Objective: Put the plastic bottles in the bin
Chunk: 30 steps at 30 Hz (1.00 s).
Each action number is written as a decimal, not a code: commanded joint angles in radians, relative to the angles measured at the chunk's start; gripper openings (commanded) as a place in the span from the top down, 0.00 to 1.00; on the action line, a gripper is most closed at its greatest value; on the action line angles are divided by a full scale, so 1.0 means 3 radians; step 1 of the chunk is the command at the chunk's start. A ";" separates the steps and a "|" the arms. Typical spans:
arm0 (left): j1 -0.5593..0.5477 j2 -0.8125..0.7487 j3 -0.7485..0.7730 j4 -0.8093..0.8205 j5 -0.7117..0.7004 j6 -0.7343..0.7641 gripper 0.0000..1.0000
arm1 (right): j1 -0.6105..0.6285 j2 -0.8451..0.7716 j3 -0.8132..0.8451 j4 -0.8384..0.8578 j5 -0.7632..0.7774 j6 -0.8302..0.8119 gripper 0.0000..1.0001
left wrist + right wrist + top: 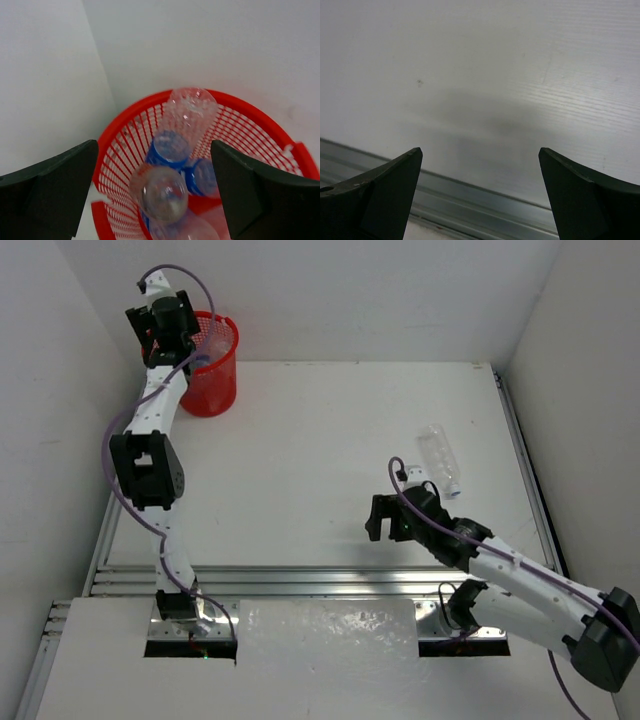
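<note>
The red mesh bin (215, 375) stands at the far left corner of the table. My left gripper (185, 335) hovers over its near rim, open and empty. In the left wrist view the bin (120, 145) holds several clear plastic bottles with blue labels. One (185, 117) leans against the far wall and another (159, 192) lies blurred between my fingers' line of sight. My left gripper (154, 145) is open above them. One clear bottle (440, 460) lies on the table at the right. My right gripper (388, 525) is open and empty, near and left of that bottle.
Aluminium rails (300, 575) run along the table's near edge and show in the right wrist view (485, 200) below my open right gripper (480, 150). White walls enclose the table on the left, back and right.
</note>
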 commanded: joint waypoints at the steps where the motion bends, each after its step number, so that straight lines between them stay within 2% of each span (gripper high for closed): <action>1: -0.0063 -0.0751 0.0354 -0.0617 0.0283 -0.0590 0.07 | -0.0218 0.0247 0.0319 -0.0093 0.0229 -0.0109 0.01; 3: -0.0144 -0.1054 0.0203 -0.1117 0.0563 -0.0947 0.06 | -0.0586 0.0516 0.0554 -0.0119 0.0112 -0.0247 0.01; 4: -0.0160 -0.1435 0.0044 -0.1221 0.0671 -0.1081 0.06 | -0.0703 0.0635 0.0646 -0.0180 0.0116 -0.0303 0.01; 7: -0.0201 -0.2362 -0.0967 -0.1417 0.1289 -0.1629 0.05 | -0.1270 0.1253 0.1339 -0.0480 0.0411 -0.0559 0.01; 8: -0.0221 -0.2643 -0.1673 -0.1305 0.1473 -0.1716 0.05 | -0.1368 0.1417 0.1459 -0.0538 0.0519 -0.0625 0.01; 9: -0.0293 -0.3202 -0.2065 -0.1152 0.1794 -0.1788 0.05 | -0.1465 0.1707 0.1541 -0.0493 0.0576 -0.0768 0.01; 10: -0.0359 -0.3471 -0.2499 -0.0969 0.1995 -0.1768 0.04 | -0.1557 0.1821 0.1582 -0.0401 0.0602 -0.1068 0.01; 11: -0.0421 -0.3727 -0.3187 -0.0785 0.2078 -0.1763 0.04 | -0.1710 0.1923 0.1633 -0.0309 0.0642 -0.1142 0.01; 12: -0.0426 -0.4150 -0.3452 -0.0752 0.2134 -0.1697 0.04 | -0.1808 0.2142 0.1705 -0.0333 0.0582 -0.1163 0.01; 14: -0.0447 -0.4429 -0.3933 -0.0924 0.2064 -0.1554 0.03 | -0.1967 0.2323 0.1981 -0.0436 0.0556 -0.1295 0.01; 17: -0.0457 -0.4756 -0.4216 -0.1140 0.2175 -0.1248 0.03 | -0.2074 0.2644 0.2149 -0.0329 0.0776 -0.1582 0.01; 18: -0.0467 -0.4803 -0.4283 -0.1161 0.2130 -0.1221 0.03 | -0.2186 0.2914 0.2241 -0.0465 0.0680 -0.1608 0.01; 21: -0.0666 -0.4987 -0.4513 -0.1151 0.2012 -0.1180 0.02 | -0.2310 0.3284 0.2528 -0.0706 0.0481 -0.1577 0.02; 24: -0.0667 -0.5008 -0.4550 -0.1146 0.2058 -0.1185 0.02 | -0.2315 0.3479 0.2437 -0.0620 0.0153 -0.1572 0.18; 25: -0.0672 -0.4993 -0.4529 -0.1141 0.2104 -0.1190 0.02 | -0.2315 0.3474 0.2401 -0.0585 0.0041 -0.1557 0.27; 26: -0.0672 -0.4932 -0.4498 -0.1136 0.2231 -0.1200 0.02 | -0.2310 0.3443 0.2370 -0.0503 -0.0006 -0.1557 0.53; 28: -0.0672 -0.4860 -0.4442 -0.1100 0.2415 -0.1226 0.02 | -0.2254 0.3159 0.2197 -0.0401 -0.0195 -0.1557 0.70; 29: -0.0672 -0.4778 -0.4432 -0.1059 0.2684 -0.1287 0.02 | -0.2122 0.3005 0.2044 -0.0299 -0.0246 -0.1542 0.82; 30: -0.0672 -0.4742 -0.4457 -0.0902 0.2859 -0.1353 0.02 | -0.2015 0.2816 0.1947 -0.0222 -0.0343 -0.1546 0.83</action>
